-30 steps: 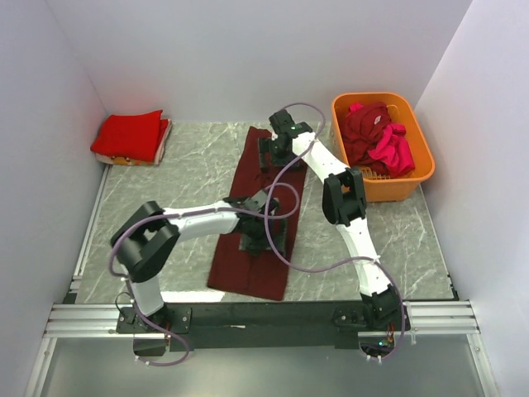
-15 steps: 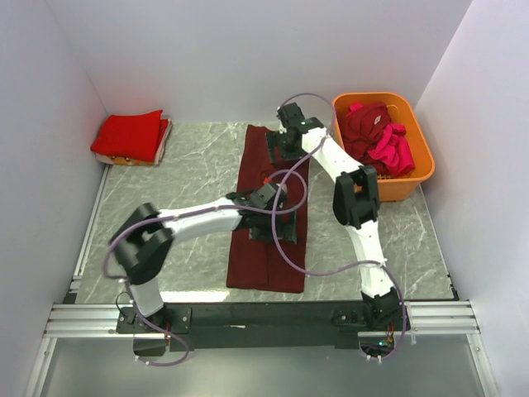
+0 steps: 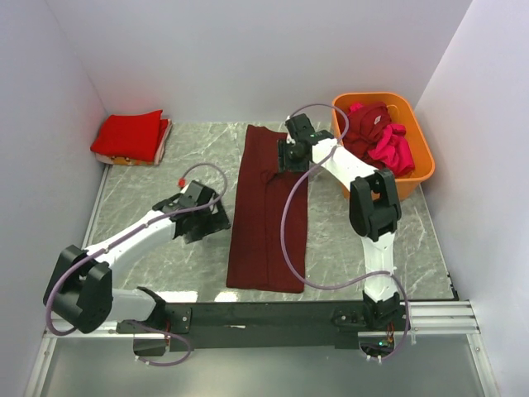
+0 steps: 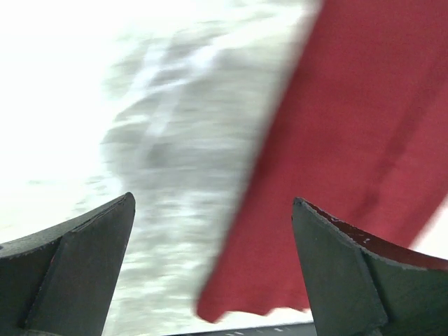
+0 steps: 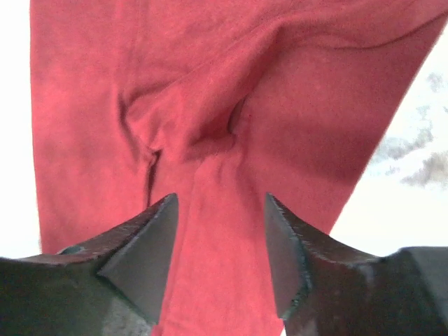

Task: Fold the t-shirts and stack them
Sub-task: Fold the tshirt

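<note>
- Grey marble worktop (image 3: 190, 157): the maroon t-shirt (image 3: 266, 223), a long strip, runs far edge to near edge.
- At its far end the right fingers (image 5: 143, 252) straddle a pucker (part-spread, not pinching); the left fingers (image 4: 77, 259), spread wide, hang beside the strip's middle.

A robotics lab test cell: plain white panel walls (image 3: 248, 50) box in a grey marble-patterned tabletop (image 3: 165, 165), an aluminium rail (image 3: 438, 316) runs along its near edge, and a left arm (image 3: 140, 231) and right arm (image 3: 376, 248) trailing loose purple cable (image 3: 285, 219) are mounted there side by side
</note>
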You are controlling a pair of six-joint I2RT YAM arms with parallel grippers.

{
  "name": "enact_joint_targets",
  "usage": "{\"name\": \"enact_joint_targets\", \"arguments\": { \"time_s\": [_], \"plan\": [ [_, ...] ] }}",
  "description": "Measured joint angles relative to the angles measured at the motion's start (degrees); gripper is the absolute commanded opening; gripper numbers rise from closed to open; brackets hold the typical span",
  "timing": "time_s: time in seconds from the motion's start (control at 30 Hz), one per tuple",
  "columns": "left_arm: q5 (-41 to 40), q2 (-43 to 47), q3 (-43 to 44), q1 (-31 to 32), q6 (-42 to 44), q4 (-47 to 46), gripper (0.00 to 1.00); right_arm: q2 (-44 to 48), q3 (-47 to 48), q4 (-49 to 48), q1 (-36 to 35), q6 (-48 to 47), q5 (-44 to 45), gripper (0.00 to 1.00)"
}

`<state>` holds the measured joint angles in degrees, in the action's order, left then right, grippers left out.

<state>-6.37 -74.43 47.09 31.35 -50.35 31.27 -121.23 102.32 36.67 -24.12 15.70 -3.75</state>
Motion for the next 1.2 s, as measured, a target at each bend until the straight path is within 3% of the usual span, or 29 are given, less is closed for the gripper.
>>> {"name": "enact_joint_targets", "arguments": {
  "time_s": [0.13, 0.47, 0.93, 1.13, 1.17, 1.2],
  "plan": [
    [0.3, 0.5, -3.1, -3.5, 0.1, 1.3, 0.99, -3.6, 1.8, 0.0, 0.0, 0.1, 0.7, 0.57],
    [1.7, 0.4, -3.1, -5.0, 0.2, 0.6, 1.00, -10.3, 7.7, -0.2, 0.0, -1.5, 0.2, 0.56],
    [2.0, 0.3, -3.1, -5.7, 0.2, 0.4, 0.99, -16.3, 17.8, -1.4, 0.0, -2.3, -1.6, 0.40],
    [2.0, 0.3, -3.1, -5.7, 0.2, 0.5, 0.99, -18.3, 18.1, -1.0, 0.0, -2.9, -1.9, 0.13],
    [2.0, 0.3, -3.1, -5.7, 0.2, 0.5, 0.99, -18.3, 18.1, -0.9, 0.0, -2.8, -1.9, 0.00],
    [2.0, 0.3, -3.1, -5.7, 0.2, 0.5, 1.00, -18.3, 18.1, -0.9, 0.0, -3.1, -1.9, 0.00]
  ]
}}
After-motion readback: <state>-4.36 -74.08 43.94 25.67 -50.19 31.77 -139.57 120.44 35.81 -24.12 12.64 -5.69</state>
